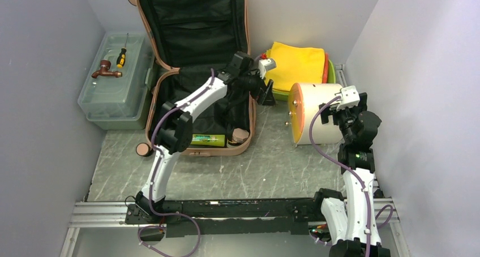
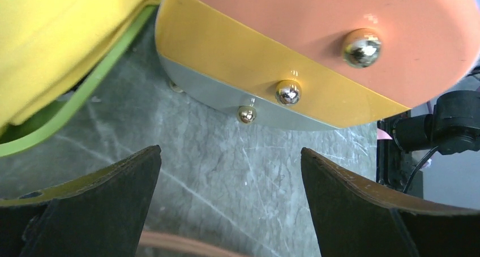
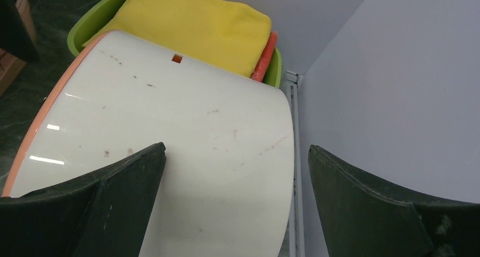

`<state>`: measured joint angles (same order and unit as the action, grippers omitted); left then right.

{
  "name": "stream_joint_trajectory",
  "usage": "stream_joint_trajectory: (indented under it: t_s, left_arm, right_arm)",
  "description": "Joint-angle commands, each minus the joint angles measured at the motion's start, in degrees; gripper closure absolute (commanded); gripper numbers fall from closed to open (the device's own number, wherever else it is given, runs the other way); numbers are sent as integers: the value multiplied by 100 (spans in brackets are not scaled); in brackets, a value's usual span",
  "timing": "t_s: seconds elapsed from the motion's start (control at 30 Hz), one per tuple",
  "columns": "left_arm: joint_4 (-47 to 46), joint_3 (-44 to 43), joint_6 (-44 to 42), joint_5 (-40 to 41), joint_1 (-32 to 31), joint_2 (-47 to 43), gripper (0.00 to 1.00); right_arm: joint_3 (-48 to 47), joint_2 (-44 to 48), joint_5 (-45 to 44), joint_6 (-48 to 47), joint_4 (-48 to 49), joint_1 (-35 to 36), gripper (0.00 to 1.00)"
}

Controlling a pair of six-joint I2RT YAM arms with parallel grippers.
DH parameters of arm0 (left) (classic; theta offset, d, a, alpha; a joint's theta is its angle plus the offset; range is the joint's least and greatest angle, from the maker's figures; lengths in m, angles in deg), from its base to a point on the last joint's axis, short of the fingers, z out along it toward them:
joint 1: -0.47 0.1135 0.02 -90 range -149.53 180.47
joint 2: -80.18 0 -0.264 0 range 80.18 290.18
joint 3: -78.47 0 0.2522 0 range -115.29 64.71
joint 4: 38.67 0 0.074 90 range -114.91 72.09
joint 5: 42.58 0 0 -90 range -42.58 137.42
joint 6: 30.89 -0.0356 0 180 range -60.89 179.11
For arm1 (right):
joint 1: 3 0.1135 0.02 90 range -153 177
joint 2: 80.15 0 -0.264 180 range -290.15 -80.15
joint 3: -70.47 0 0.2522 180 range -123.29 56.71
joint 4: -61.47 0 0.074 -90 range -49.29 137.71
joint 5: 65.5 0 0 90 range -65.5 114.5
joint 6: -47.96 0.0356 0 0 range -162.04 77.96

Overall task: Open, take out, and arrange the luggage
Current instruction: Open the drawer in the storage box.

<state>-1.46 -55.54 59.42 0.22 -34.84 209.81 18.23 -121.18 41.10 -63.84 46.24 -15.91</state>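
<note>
The luggage (image 1: 192,25) is a salmon-pink hard-shell suitcase lying open at the back, its black-lined lid upright against the wall. A green tube (image 1: 208,139) and a small round brown thing (image 1: 241,135) lie in its lower half. My left gripper (image 1: 267,95) hangs at the suitcase's right rim, open and holding nothing. In the left wrist view, bare marble floor shows in my left gripper (image 2: 231,151), with the pink rim (image 2: 181,243) just below. My right gripper (image 3: 237,147) is open over a white drum (image 3: 187,127), touching nothing.
The white drum (image 1: 314,118), with an orange face and metal studs (image 2: 362,46), lies right of the suitcase. Behind it a yellow cloth (image 1: 297,64) rests on a lime green tray (image 3: 90,22). A translucent toolbox (image 1: 116,90) carrying a screwdriver stands at the left. Grey walls close both sides.
</note>
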Motion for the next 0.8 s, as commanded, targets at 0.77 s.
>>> stream_joint_trajectory:
  t_s: [0.77]
  left_arm:
    - [-156, -1524, 1096, -1073, -504, 1500, 8]
  right_arm:
    - [57, -191, 112, -341, -20, 254, 0]
